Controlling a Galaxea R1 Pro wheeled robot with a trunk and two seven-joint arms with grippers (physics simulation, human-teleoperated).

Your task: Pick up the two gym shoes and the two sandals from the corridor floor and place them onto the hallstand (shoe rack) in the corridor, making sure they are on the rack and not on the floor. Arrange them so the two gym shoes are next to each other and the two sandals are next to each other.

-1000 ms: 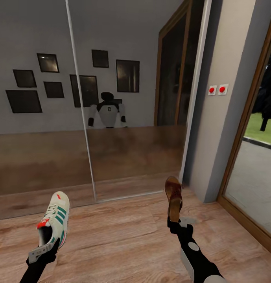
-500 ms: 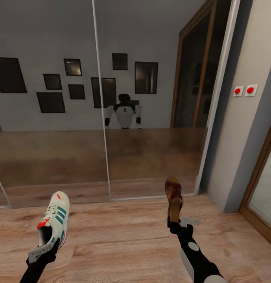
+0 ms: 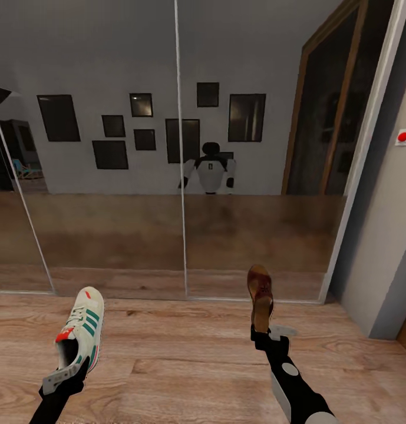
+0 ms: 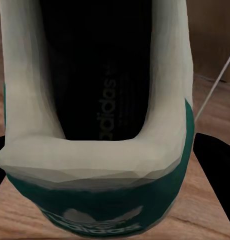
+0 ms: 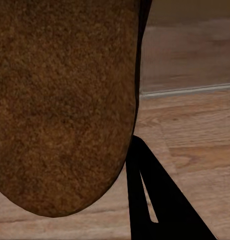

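A cream gym shoe [image 3: 80,335] with green stripes and a red tab is held toe-up above the corridor floor [image 3: 185,365] by my left gripper [image 3: 70,371], which is shut on its heel. The left wrist view looks down into this gym shoe [image 4: 102,100], at its dark inside and green heel. At the right, my right gripper [image 3: 263,337] is shut on the lower end of a dark-brown sandal [image 3: 260,297], held upright. The right wrist view is close on the sandal's [image 5: 62,100] brown surface, with one black finger [image 5: 152,195] beside it. The hallstand is out of view.
A mirrored sliding wall [image 3: 179,176] stands straight ahead and reflects the robot [image 3: 210,171] and dark picture frames. A grey wall [image 3: 391,235] with a red button [image 3: 403,137] closes the right side. Wood floor lies open between the arms.
The head view has swung left: the mirror's frame lines and the red buttons have slid right, and the glass door at the right has left the picture. Both arms hold their shoes as before.
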